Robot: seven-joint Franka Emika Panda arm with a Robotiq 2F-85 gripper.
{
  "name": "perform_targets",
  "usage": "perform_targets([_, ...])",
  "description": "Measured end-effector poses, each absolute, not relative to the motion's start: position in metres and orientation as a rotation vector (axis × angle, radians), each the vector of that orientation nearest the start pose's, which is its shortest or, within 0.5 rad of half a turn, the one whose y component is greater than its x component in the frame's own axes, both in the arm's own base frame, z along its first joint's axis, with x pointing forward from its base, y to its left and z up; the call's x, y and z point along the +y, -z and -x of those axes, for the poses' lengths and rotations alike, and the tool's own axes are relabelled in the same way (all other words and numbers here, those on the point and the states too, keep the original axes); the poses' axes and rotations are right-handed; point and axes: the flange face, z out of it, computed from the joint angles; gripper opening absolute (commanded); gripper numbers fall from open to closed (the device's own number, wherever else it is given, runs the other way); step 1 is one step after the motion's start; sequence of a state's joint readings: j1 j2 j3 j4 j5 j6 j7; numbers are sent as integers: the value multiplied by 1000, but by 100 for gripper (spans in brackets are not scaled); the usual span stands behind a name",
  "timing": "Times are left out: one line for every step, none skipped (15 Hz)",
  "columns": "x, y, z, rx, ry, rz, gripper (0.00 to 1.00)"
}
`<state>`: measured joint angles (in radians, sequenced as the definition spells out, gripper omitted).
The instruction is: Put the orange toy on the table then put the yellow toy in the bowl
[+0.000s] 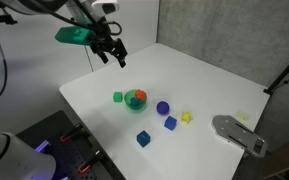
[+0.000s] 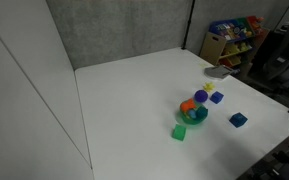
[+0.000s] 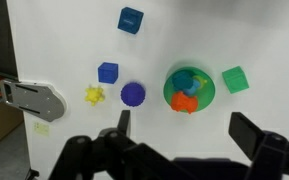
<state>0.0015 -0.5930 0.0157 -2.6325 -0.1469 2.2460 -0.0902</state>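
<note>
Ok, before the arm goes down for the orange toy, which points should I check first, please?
1. Tool open: ok, fingers wide apart in the wrist view.
2. Small orange-red lumpy toy reachable: ok, it lies uncovered in the round translucent green bowl.
3. Alignment: ok, roughly; the bowl sits between the fingers, the tool hangs high above the large white tabletop.
4. Neighbours: not ok, the small green cube stands close beside the bowl; a finger might hit it.
5. Other bowl contents: cannot tell, a blue patch shows inside.
6. Tiny pale-yellow toy: ok, on the tabletop, apart from the bowl.
</note>
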Motion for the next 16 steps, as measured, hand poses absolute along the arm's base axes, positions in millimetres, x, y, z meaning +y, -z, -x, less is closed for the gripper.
perform_targets([4, -454, -388, -293, 317, 3236, 100])
perform_targets([6, -452, -396, -284, 307, 3220, 100])
perform_targets([8, -449, -404, -273, 294, 3203, 100])
perform_targets([9, -446, -413, -262, 280, 3186, 100])
perform_targets([11, -441, -422, -252, 265, 3166, 100])
perform_targets([13, -436, -431, -242, 250, 3145, 100])
perform_targets([15, -429, -440, -236, 234, 3125, 100])
perform_targets([17, -422, -449, -226, 215, 3104, 100])
perform_targets([20, -413, -457, -213, 193, 3085, 100])
perform_targets([23, -404, -465, -202, 172, 3067, 100])
perform_targets([26, -394, -474, -195, 157, 3052, 100])
perform_targets([28, -384, -482, -194, 141, 3036, 100])
perform_targets([31, -373, -490, -196, 126, 3021, 100])
perform_targets([32, -362, -499, -201, 114, 3004, 100])
perform_targets([34, -351, -506, -207, 101, 2987, 100])
perform_targets([35, -340, -514, -219, 87, 2972, 100])
